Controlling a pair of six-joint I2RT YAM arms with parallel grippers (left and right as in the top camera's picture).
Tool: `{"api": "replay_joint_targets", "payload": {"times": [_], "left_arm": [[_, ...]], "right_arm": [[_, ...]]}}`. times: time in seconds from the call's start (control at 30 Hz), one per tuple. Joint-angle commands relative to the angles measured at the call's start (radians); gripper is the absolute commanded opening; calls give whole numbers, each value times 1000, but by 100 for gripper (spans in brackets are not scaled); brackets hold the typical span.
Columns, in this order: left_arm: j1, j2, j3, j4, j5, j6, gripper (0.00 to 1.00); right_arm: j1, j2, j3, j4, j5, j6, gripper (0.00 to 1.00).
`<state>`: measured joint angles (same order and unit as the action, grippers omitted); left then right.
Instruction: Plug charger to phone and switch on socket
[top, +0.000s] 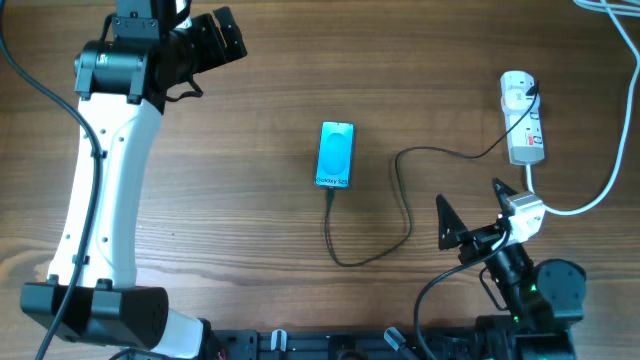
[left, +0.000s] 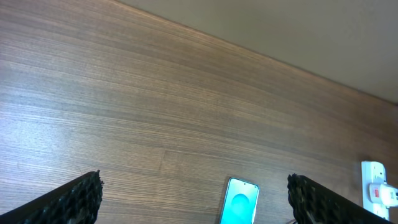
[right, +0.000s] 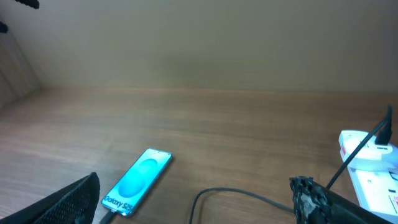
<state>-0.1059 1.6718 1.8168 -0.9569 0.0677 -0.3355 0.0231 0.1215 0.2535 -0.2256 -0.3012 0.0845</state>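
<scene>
The phone (top: 336, 154) lies flat mid-table with its cyan screen lit; it also shows in the left wrist view (left: 239, 201) and the right wrist view (right: 138, 180). The charger's thin black cable (top: 400, 205) has its connector at the phone's bottom edge (right: 107, 217) and loops right to the black plug in the white socket strip (top: 523, 118), seen also in the right wrist view (right: 372, 168) and the left wrist view (left: 378, 189). My left gripper (top: 222, 40) is open and empty at the far left. My right gripper (top: 470, 212) is open and empty, below the socket.
A thick white lead (top: 610, 180) runs from the socket strip round the right side and up off the table's far right corner. The left arm's white body (top: 100, 190) stretches along the left side of the table.
</scene>
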Motion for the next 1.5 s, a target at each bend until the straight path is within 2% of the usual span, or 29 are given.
{"api": "replay_joint_targets", "payload": {"times": [0.0,0.4,0.57,0.67,0.97,1.17,1.47], "left_arm": [[3,6,-5,2,-14,6,100],[3,6,-5,2,-14,5,100],[3,6,-5,2,-13,5,100],[3,6,-5,2,-13,6,100],[3,6,-5,2,-14,5,100],[3,6,-5,2,-13,6,100],[3,6,-5,2,-14,5,100]], "right_arm": [[4,-53,-90,113,17,-3,100],[4,-119,-250,317,47,-6,100],[6,-119,-249,309,100,-35,100],[6,-119,-249,232,156,-14,100],[6,-119,-248,225,205,-34,100],[6,-118,-248,224,209,-129,100],[6,-118,-248,224,231,-84,100]]}}
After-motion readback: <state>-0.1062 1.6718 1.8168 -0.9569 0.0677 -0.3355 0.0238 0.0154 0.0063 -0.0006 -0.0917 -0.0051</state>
